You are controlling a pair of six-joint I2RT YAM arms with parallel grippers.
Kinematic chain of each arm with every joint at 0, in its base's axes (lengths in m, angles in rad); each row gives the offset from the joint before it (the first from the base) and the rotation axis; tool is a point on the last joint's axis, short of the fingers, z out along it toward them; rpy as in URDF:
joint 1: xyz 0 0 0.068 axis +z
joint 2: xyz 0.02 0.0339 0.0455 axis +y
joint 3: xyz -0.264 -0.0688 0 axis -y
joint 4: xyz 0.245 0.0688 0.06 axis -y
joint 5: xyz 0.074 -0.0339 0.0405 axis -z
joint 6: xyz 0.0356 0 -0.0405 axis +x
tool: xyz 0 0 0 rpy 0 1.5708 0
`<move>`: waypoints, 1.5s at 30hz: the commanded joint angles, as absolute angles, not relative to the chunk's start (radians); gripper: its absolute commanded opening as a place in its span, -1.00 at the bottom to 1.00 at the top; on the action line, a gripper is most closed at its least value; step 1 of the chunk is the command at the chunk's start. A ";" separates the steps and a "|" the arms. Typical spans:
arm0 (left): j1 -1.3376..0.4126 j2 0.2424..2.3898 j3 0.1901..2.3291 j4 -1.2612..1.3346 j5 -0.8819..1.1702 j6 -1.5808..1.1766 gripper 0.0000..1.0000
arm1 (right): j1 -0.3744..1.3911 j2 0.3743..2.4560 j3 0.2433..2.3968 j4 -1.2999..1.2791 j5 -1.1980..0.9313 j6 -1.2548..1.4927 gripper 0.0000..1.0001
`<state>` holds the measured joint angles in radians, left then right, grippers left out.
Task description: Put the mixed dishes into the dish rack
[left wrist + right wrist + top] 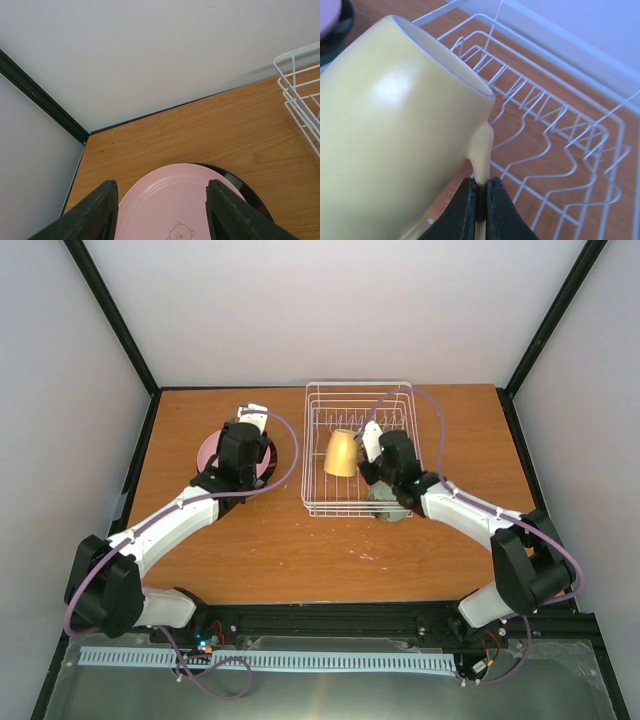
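Black fingertips of the right gripper (481, 192) are pinched tight on the handle of the yellow mug (395, 140), which is tipped over on its side with its open mouth facing the far wall. From above, the mug sits within the outline of the white wire rack (358, 450), left of its middle; I cannot tell whether it touches the wires. The row of upright prongs (520, 95) runs just beyond the mug's rim. A green bowl (385, 506) shows at the rack's near edge, partly hidden under the right arm.

On the left side of the wooden table (200, 130), the left gripper (162, 187) hangs over the pink plate (165, 215) with its fingers partway apart and nothing between them. The plate carries a small outline drawing of a bear's face (180, 232); no lettering can be read. Under it lies a dark-rimmed plate (250, 192), whose edge peeks out on the right.
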<state>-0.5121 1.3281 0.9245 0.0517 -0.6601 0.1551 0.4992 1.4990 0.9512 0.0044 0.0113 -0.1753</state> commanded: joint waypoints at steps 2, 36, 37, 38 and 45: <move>-0.503 1.299 0.946 0.034 -0.673 0.121 -0.02 | 0.602 1.468 0.858 0.546 0.416 -0.411 -0.94; -0.502 1.357 0.956 0.024 -0.641 0.130 -0.02 | 0.643 1.673 0.823 0.628 0.304 -0.395 -0.94; -0.501 1.356 0.956 0.021 -0.638 0.120 -0.02 | 0.643 1.686 0.834 0.621 0.302 -0.396 -0.94; -0.499 1.356 0.957 0.018 -0.634 0.111 -0.02 | 0.643 1.697 0.846 0.616 0.300 -0.400 -0.94; -0.470 1.346 0.945 0.018 -0.615 0.097 -0.02 | 0.638 1.767 0.909 0.579 0.283 -0.435 -0.94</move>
<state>-0.4999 1.3548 0.9417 0.0021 -0.6331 0.1181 0.6338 1.7557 0.8562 0.5182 0.2977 -0.4286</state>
